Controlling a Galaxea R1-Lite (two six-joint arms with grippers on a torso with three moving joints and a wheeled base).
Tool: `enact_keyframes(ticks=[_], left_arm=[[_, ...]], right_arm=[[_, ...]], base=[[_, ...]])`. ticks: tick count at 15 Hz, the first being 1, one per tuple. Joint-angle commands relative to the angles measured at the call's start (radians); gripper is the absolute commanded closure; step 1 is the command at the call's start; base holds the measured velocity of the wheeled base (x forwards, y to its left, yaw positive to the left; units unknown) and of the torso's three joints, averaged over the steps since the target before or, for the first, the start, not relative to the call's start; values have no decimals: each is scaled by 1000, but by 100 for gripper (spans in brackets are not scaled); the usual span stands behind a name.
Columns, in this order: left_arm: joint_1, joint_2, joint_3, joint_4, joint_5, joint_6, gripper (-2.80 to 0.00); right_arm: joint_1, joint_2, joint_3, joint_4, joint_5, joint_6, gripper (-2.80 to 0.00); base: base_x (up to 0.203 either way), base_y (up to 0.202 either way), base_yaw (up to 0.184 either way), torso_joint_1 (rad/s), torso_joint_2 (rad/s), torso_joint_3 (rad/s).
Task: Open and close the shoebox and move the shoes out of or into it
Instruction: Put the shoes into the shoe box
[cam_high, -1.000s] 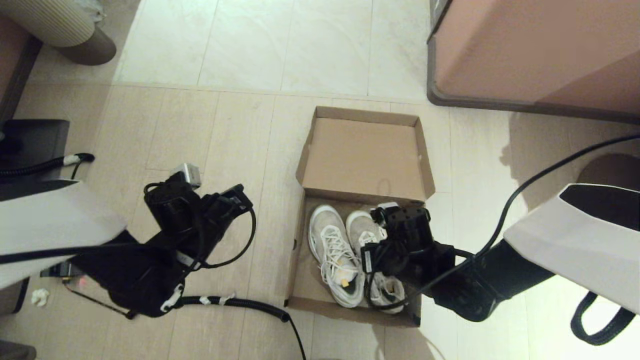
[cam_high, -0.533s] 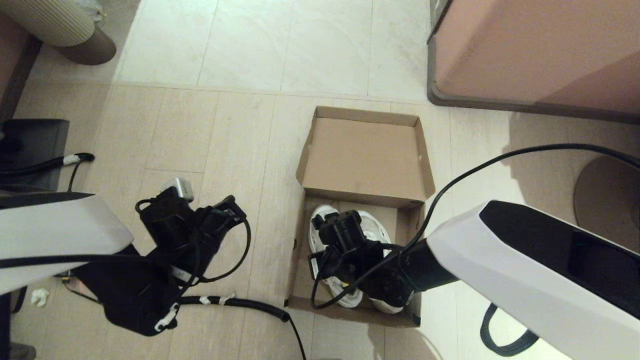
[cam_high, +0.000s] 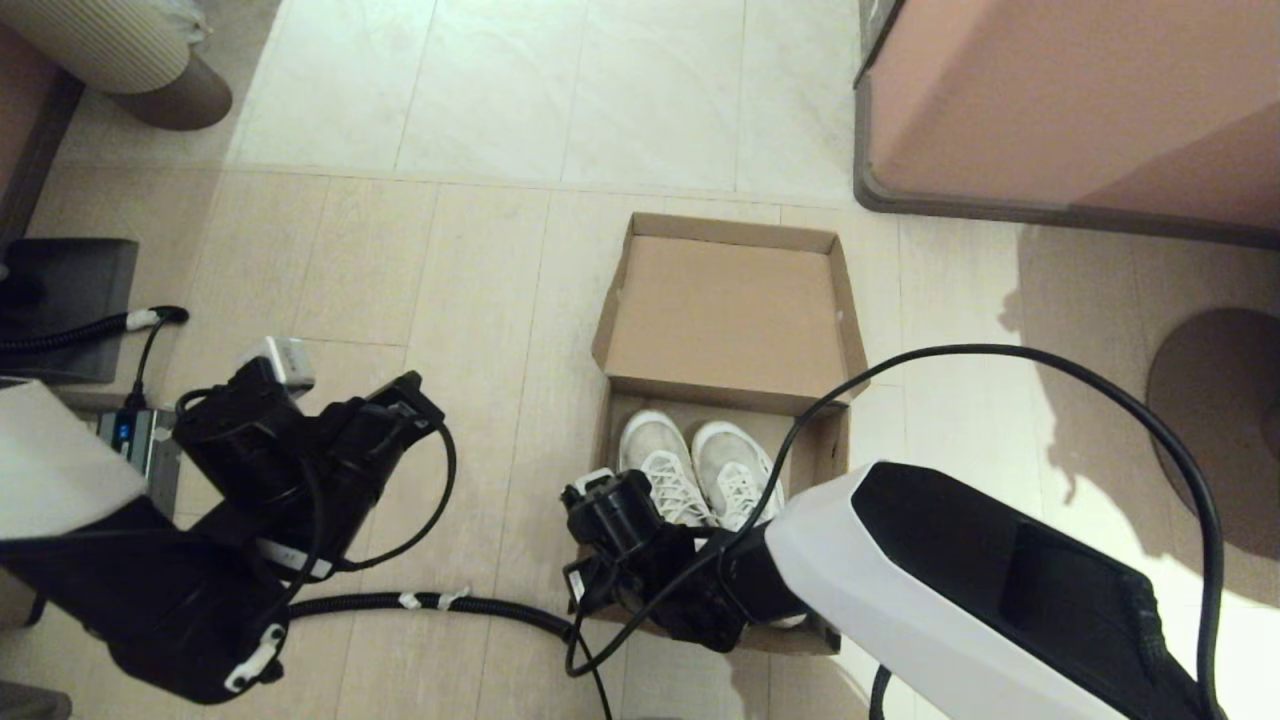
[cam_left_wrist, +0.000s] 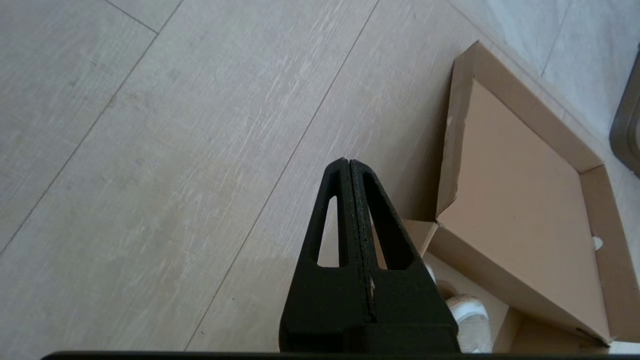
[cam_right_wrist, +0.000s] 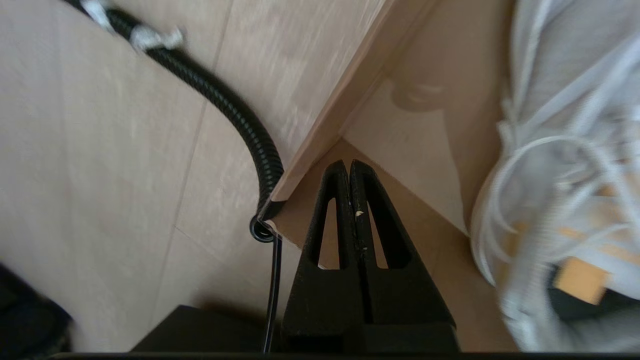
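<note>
Pale wood-look floor (cam_high: 470, 260) runs under everything, meeting lighter tiles farther from the robot, with a big pinkish-brown cabinet (cam_high: 1060, 100) at the far right. On the floor ahead sits the shoebox (cam_high: 730, 300), its hinged lid flipped fully back and lying open away from the robot, plain brown inside. The shoes (cam_high: 695, 465), a pair of white lace-up sneakers, lie side by side in the tray, toes toward the lid hinge; their heels are hidden behind the right arm.

The right tool (cam_right_wrist: 349, 167) hangs low over the near left corner of the tray, its two black fingers pressed together with nothing between them. In the right wrist view the fingertips sit just inside the box's corner wall, with white laces and the sneaker upper close beside them but not touching. A black corrugated cable (cam_high: 470, 605) lies on the floor and ends against that same outer corner.

The left tool (cam_left_wrist: 348, 165) hovers over bare floor to the left of the box, well apart from it, fingers closed flat on each other and holding nothing
</note>
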Motion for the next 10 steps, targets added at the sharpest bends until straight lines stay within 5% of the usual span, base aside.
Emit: enact_keyframes(ticks=[1, 10], left_arm=[[12, -36, 9, -8, 2, -4, 0], [60, -50, 14, -8, -2, -30, 0]], right_arm=[[3, 52, -40, 22, -3, -1, 0], [3, 111, -115, 144, -84, -9, 0]], base=[[0, 0, 0, 0, 0, 0], [0, 0, 0, 0, 0, 0]])
